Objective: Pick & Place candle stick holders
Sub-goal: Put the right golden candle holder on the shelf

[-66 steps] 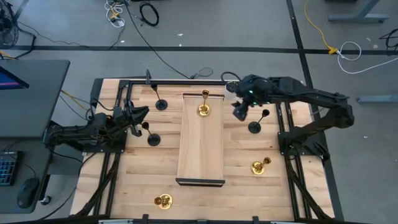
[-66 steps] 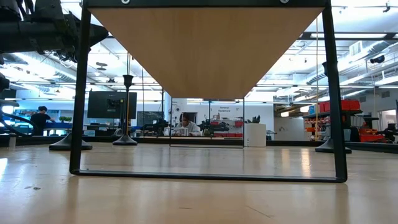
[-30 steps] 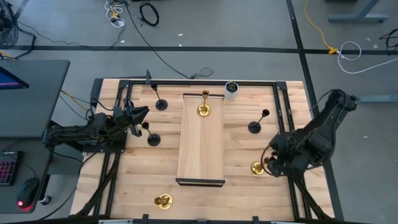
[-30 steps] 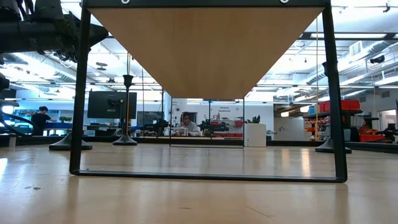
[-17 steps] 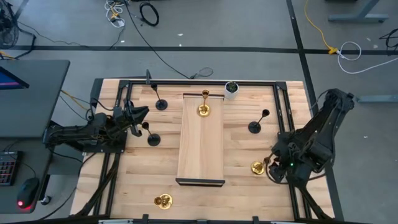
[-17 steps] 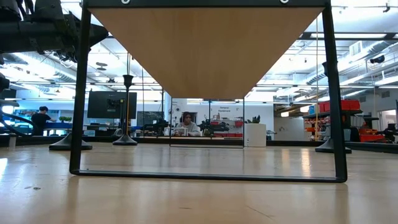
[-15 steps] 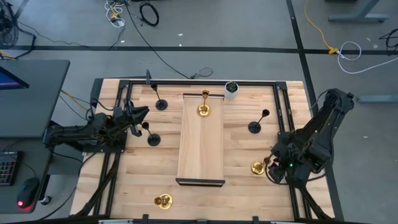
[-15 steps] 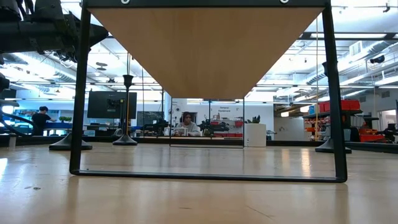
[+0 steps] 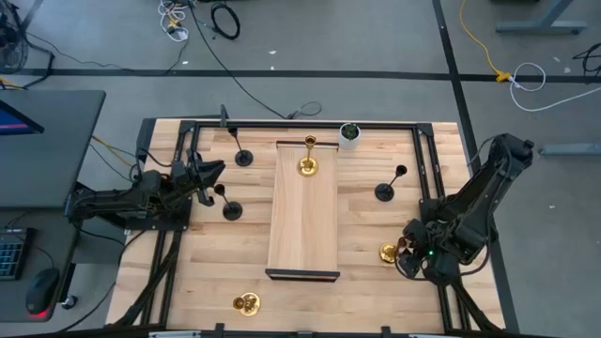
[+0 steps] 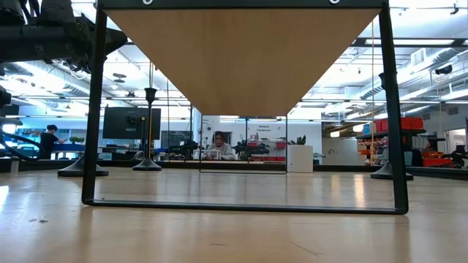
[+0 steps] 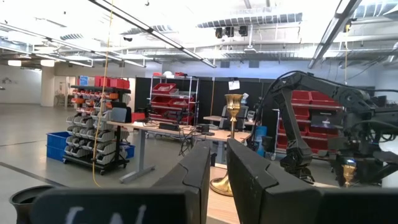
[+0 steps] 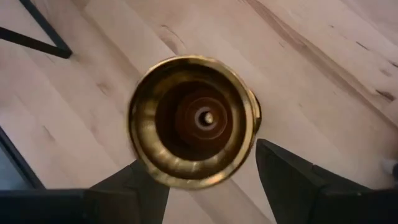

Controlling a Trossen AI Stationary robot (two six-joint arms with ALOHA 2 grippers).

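Gold gleams under the right end effector [image 12: 208, 171]: seen from its wrist, the half-open fingers [image 12: 292, 177] straddle the cup of a gold candle stick holder [image 12: 194, 120] without touching it, holding nothing. From above, that holder [image 9: 389, 252] stands on the desk [image 9: 376, 291] near its right edge. A second gold one [image 9: 307, 165] stands at the far end of the raised wooden board [image 9: 303, 225]; a third [image 9: 246, 303] sits near the front edge. Three black holders [image 9: 232, 208] stand apart on the desk. The left end effector [image 9: 208, 175] waits at the left, nearly closed and empty.
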